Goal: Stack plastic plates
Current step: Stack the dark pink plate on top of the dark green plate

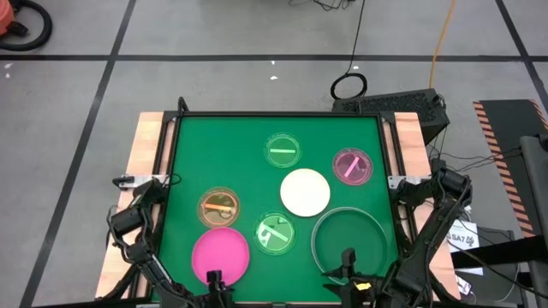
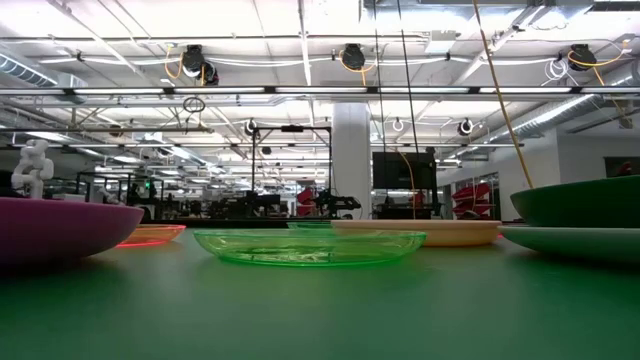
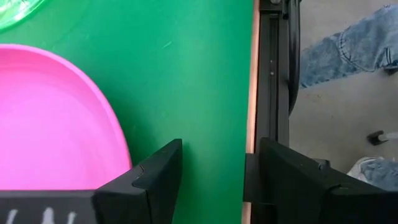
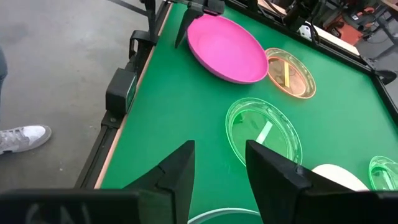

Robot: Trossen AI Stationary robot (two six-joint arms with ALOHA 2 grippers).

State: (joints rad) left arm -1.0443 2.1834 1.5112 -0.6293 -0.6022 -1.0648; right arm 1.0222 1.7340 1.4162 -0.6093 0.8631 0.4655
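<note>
The left gripper (image 3: 211, 180) has its fingers spread wide and empty, at the near edge of the table beside the near rim of the pink plate (image 1: 220, 254). The right gripper (image 4: 219, 168) also holds nothing, its fingers apart with a moderate gap, hanging over the near rim of the dark green plate (image 1: 348, 239) at the near right.

Eight plates lie on the green table (image 1: 197, 154), the dark green one stacked on a pale one at the near right and the other six separate, all flat and rim up. Two are medium: the pink one at the near left and the cream-white plate (image 1: 305, 192) in the middle. Two are large: the dark green one, which blends into the table, and the pale one under it, whose rim shows around it. Four are small and translucent: two green ones, one (image 1: 275, 233) near the centre and one (image 1: 282, 151) at the far middle, an orange one (image 1: 218, 206) just beyond the pink plate, and a pink-tinted one (image 1: 352, 166) at the far right.

Being round, they have no long axis. In the low view the outer plates are cut off by the picture's edges.

A person's jeans leg (image 3: 348, 46) and pale shoe (image 4: 22, 138) show beside the table.
</note>
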